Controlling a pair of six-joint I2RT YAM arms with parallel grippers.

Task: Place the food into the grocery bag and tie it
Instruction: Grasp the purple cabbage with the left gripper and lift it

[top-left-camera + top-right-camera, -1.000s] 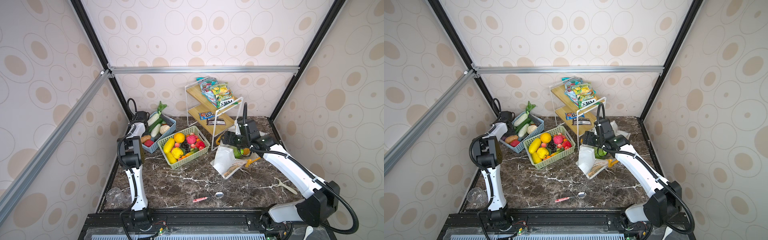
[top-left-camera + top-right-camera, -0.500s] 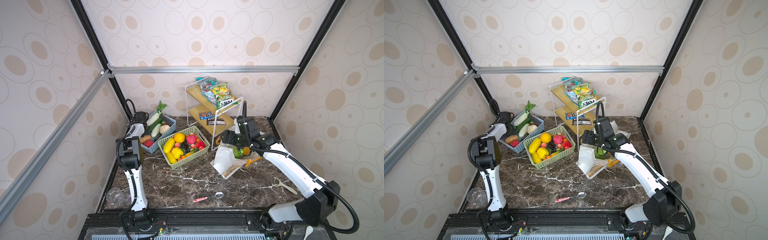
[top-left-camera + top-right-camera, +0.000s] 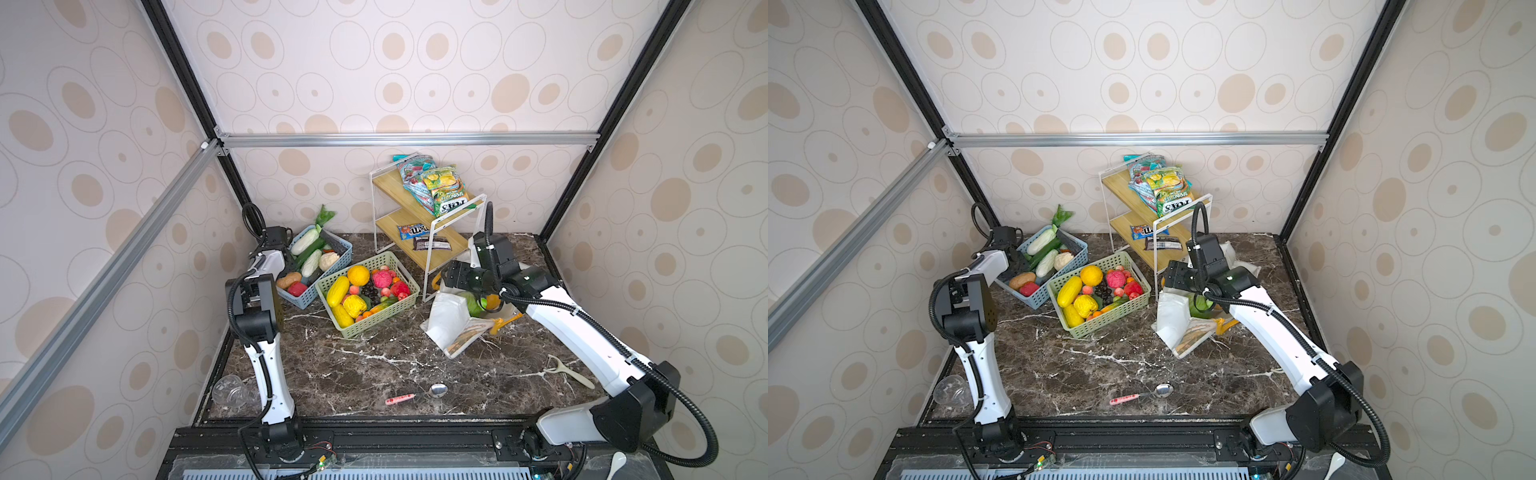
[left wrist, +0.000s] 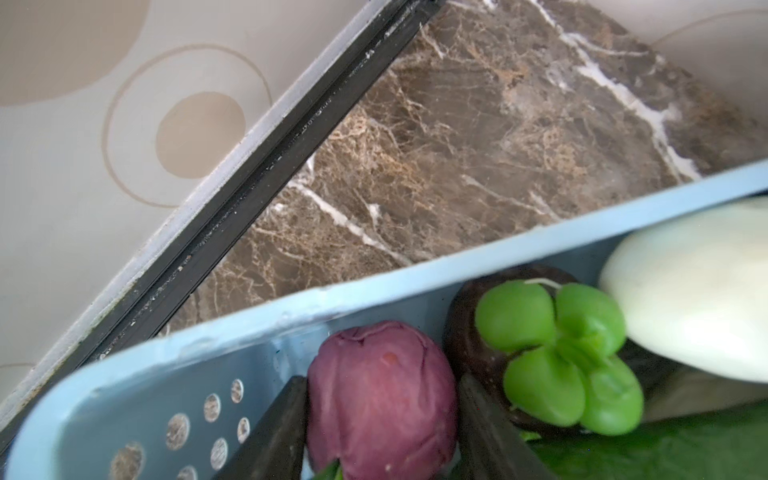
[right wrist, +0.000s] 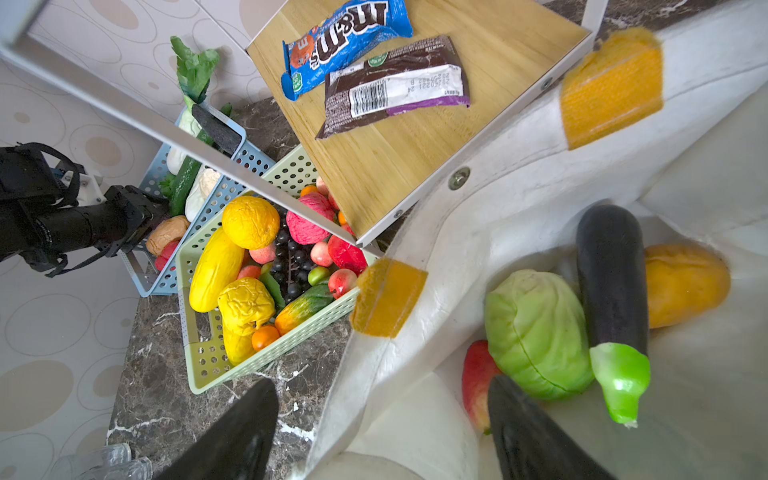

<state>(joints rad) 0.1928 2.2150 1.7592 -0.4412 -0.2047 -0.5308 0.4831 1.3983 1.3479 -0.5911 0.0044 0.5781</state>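
My left gripper reaches into the blue basket. Its two dark fingers press either side of a round purple-red vegetable, next to a dark green-capped piece and a white one. The white grocery bag with orange patches lies open on the right. Inside it are a green cabbage, an eggplant, an orange-yellow piece and a red fruit. My right gripper is open astride the bag's rim, one finger inside, one outside.
A green basket of fruit stands between the blue basket and the bag. A white-framed wooden rack with snack packets stands at the back. A spoon, a peeler and a clear cup lie near the front.
The left arm has shifted slightly at the blue basket. The right arm and the bag have not moved.
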